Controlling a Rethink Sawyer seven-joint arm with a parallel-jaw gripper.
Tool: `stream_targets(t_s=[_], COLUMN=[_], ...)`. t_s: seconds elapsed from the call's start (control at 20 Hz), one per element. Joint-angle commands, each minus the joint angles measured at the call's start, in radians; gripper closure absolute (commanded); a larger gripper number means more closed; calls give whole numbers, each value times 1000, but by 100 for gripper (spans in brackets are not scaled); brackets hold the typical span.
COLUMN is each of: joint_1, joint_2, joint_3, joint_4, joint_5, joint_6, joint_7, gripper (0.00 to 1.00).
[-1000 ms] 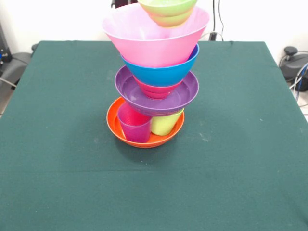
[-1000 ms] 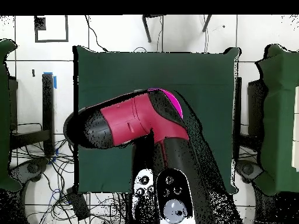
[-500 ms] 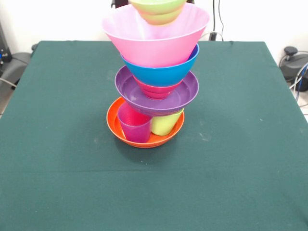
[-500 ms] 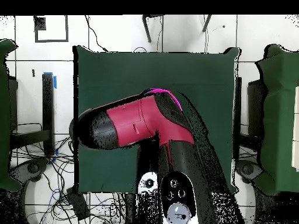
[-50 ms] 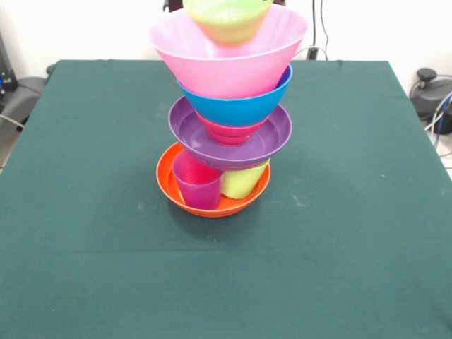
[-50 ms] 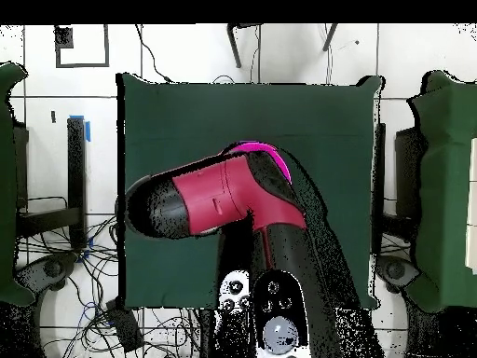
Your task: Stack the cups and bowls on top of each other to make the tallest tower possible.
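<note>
Green small bowl [image 5: 227,18] is the piece that has shifted: against the frames of a second and half a second ago, where a lime rim with an orange-tinted underside hung at the top edge above the pink bowl [image 5: 226,67], it now sits a little lower and further left, its base dipping inside the pink rim. Whether it rests on the pink bowl's floor or hangs just clear of it cannot be told, because its upper part is cut off by the frame. Below it the tower [image 5: 226,120] is unchanged: blue bowl [image 5: 236,107] under the pink one, small red bowl [image 5: 229,132] nested in the wide purple bowl [image 5: 212,141], which rests on the purple cup [image 5: 198,185] and the lime green cup [image 5: 244,181], both upright in the orange bowl [image 5: 169,187] on the green table [image 5: 85,254]. From overhead the red arm [image 6: 219,196] has swung slightly and covers the stack, leaving only a sliver of pink rim; the claw is hidden under it and absent from the front view, so I cannot tell whether it is holding the bowl or has let go. My reading is that the placement is in its last stage: the bowl is being lowered into the top of the column, and a clean release would add one more level.
</note>
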Motion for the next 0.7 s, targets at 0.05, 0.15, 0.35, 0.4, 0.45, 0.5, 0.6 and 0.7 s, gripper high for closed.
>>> stream_targets(t_s=[0.05,0.15,0.35,0.4,0.45,0.5,0.6,0.7], joint_1=[22,24,30,31,31,31,32,33], joint_2=[39,37,31,31,30,30,31,30], joint_3=[-35,-42,-55,-58,-60,-61,-63,-65], joint_4=[-7,0,12,12,15,15,16,19], joint_5=[-24,-18,-12,-13,-13,-14,-14,-13], joint_6=[-8,-22,-30,-31,-34,-35,-39,-43], joint_7=[106,115,113,110,107,104,101,98], gripper=[0,0,0,0,0,0,0,0])
